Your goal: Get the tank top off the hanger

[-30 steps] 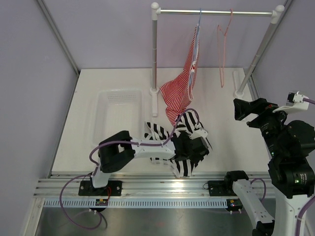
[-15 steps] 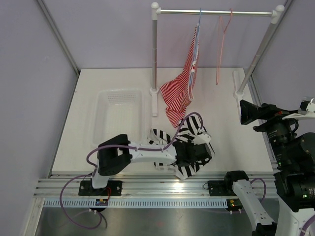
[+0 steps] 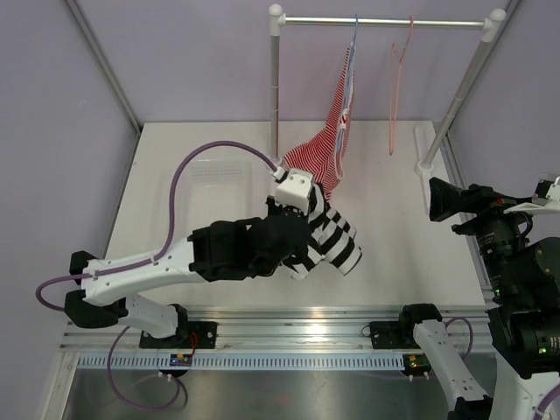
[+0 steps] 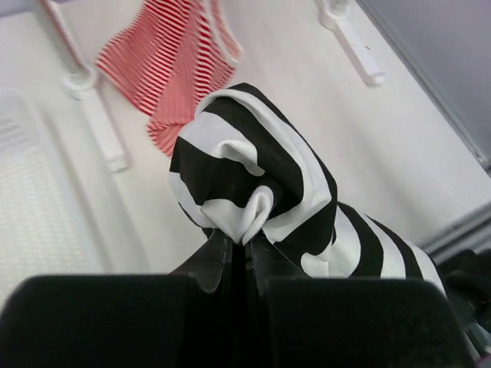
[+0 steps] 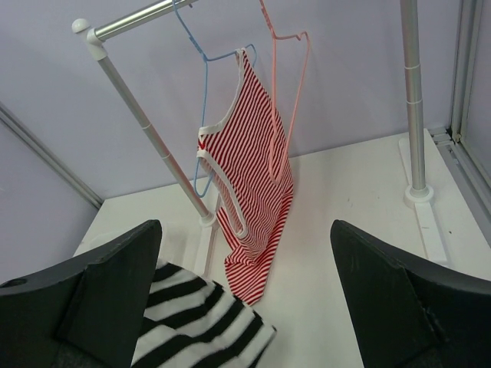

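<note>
The black-and-white striped tank top (image 3: 331, 242) hangs bunched from my left gripper (image 3: 302, 234), lifted off the table in front of the rack. In the left wrist view the jaws (image 4: 242, 241) are pressed together on a fold of the tank top (image 4: 253, 165). The pink hanger (image 3: 395, 87) hangs bare on the rail, hook over it, and shows again in the right wrist view (image 5: 288, 84). My right gripper (image 3: 442, 199) is at the right side, open with nothing between its fingers (image 5: 245, 226). The tank top (image 5: 196, 318) shows low left in that view.
A red-and-white striped garment (image 3: 324, 149) hangs from a blue hanger (image 3: 353, 52) on the rail (image 3: 385, 22), its hem reaching the table. A white basket (image 3: 210, 197) sits at the left. The rack's posts and feet stand at the back.
My left gripper shut on the tank top and raised it up and back toward the rack. The right gripper drew a little to the right, then held still. The pink hanger swings slightly.
</note>
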Motion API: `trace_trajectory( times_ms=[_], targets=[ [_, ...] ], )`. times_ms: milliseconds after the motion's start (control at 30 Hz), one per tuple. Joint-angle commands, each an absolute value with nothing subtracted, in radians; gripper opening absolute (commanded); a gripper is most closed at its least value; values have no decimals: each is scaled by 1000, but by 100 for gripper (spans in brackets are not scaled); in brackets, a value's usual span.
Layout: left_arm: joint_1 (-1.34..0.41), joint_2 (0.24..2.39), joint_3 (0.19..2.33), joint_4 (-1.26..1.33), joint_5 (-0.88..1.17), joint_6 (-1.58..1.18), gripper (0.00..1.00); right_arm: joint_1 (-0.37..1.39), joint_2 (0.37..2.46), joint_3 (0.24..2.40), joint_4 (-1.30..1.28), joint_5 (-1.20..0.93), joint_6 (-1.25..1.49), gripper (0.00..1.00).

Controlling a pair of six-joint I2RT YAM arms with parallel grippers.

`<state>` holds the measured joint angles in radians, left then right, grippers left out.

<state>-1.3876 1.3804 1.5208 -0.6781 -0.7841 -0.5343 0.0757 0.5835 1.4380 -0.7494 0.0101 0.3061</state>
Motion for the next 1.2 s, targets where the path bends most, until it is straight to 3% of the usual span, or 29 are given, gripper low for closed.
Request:
trace_trajectory(
  times_ms=[0,100,267,600,933,1167],
  targets=[
    [-1384,1330,1584,-851,-1042,-543,0,72,580,1468,-724,23,287,99],
    [-1339,1289,1646,-965,-1116,-552,0,72,581,1466,-723,21,287,100],
    [-1168,1212,1645,-1029,-1075,-540,0,72,581,1465,-719,15,291,99],
    [-708,1123,1376,-830,-685,-442,0,72,583,1451,-703,-29,301,99],
    [-634,1212,1370,-695,-491,-459,0,72,601,1424,-693,-81,310,100],
    [-491,1262,1325,-609,-393,-508,0,72,597,1416,-686,-94,307,100]
  ],
)
